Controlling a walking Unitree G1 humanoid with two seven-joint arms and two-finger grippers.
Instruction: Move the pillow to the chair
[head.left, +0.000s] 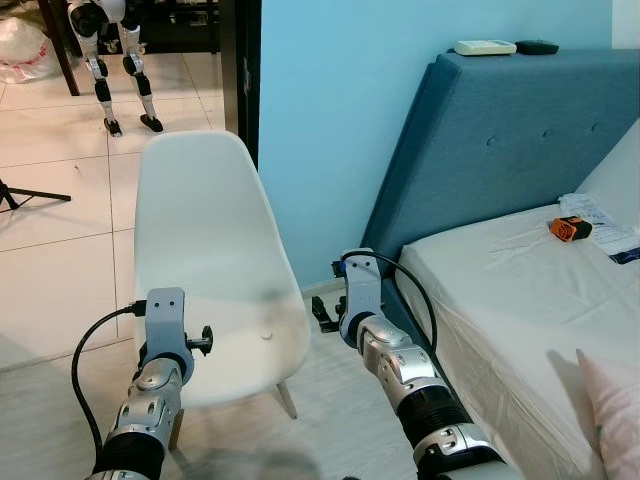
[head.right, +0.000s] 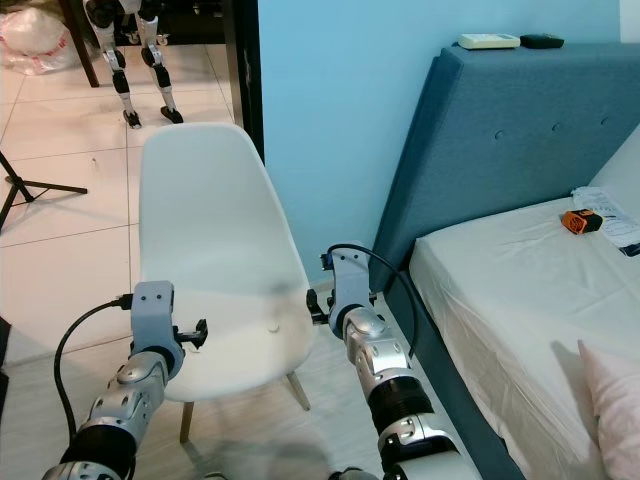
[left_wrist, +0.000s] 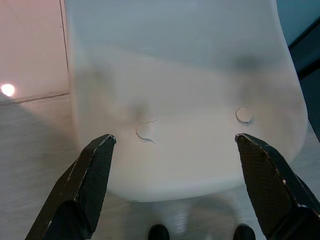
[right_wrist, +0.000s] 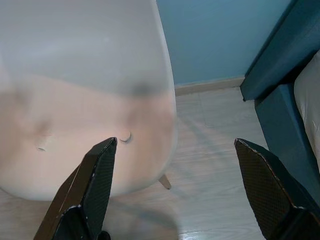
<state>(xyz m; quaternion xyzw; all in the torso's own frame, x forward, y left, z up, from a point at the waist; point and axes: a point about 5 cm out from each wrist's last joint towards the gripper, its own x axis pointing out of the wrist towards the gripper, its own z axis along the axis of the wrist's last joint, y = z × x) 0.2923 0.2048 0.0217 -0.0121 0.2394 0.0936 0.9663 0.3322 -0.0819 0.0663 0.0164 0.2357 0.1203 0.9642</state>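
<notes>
- You had both silver arms raised forward and bent at the elbow, wrists level with the seat of the white moulded plastic chair (head.left: 215, 270); the left arm reached in at the seat's front left edge, the right arm at its right edge, between the chair and the bed.
- Your left gripper (left_wrist: 172, 145) was released, its two long black fingers (left_wrist: 87, 180) spread wide and holding nothing; they framed the chair's seat and its two round screw caps; the seat lay beyond the tips, and you could not tell whether they touched it.
- Your right gripper (right_wrist: 175, 150) was likewise spread and empty; one finger sat over the chair's right rim, the other over the pale wood-look floor (right_wrist: 215, 165) beside the dark blue bed base.
- The pale pink pillow (head.left: 612, 415) lay on the white-sheeted bed (head.left: 500, 290), well apart from the chair and both grippers; only a corner of it showed, cut off by the frame's edge.
- In the head views the grippers' fingers were partly hidden behind the wrist blocks.
- A small orange and black object (head.left: 571, 229) rested on the sheet near the blue padded headboard (head.left: 510, 130); you could not make out what it was.
- A second robot's legs (head.left: 125, 70) stood on the tiles behind the chair, the body cut off above.
</notes>
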